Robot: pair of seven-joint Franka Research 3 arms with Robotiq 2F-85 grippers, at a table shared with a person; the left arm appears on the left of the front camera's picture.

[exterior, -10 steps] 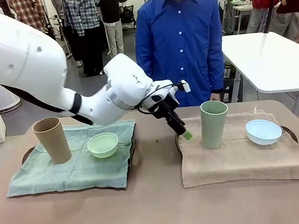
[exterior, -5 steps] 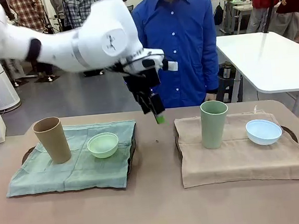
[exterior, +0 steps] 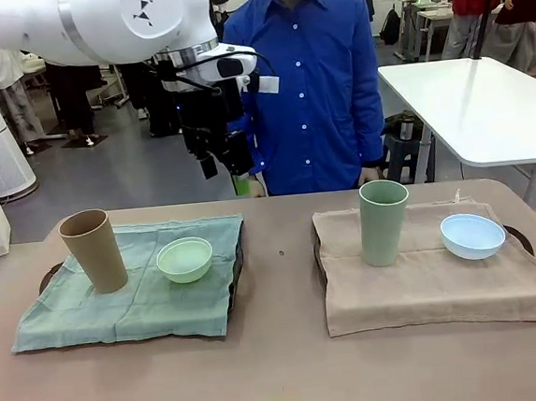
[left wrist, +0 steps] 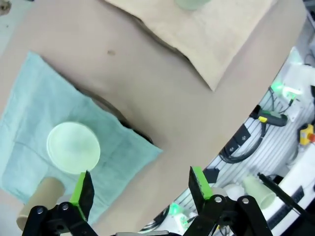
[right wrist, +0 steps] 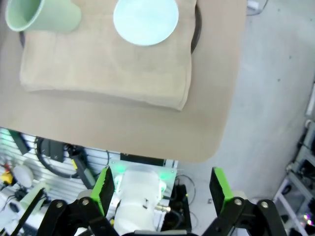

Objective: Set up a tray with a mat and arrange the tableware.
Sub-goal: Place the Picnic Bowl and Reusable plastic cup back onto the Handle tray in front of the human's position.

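A tan cup (exterior: 94, 250) and a mint bowl (exterior: 185, 259) stand on a green mat (exterior: 127, 302) over the left tray (exterior: 49, 276). On the right, a sage cup (exterior: 384, 221) and a light blue bowl (exterior: 473, 235) rest on a tan mat (exterior: 435, 284) that covers the other tray (exterior: 518, 238). My left gripper (exterior: 226, 171) hangs open and empty, high over the table's near edge; from it I look down at the mint bowl (left wrist: 74, 147) and green mat (left wrist: 39, 123). My right gripper (right wrist: 161, 189) is open and empty, above the table's near right corner, with the blue bowl (right wrist: 145, 20) and sage cup (right wrist: 42, 14) ahead.
A person in a blue shirt (exterior: 318, 74) stands at the far side, behind my left gripper. A bare strip of table (exterior: 280, 284) separates the two trays. The robot's base (right wrist: 140, 201) and cables lie below the near table edge. A white table (exterior: 485, 106) stands at the back right.
My left arm has risen from the tan mat's left edge and swung left and up to above the table's near edge. Cups, bowls and mats have not moved.
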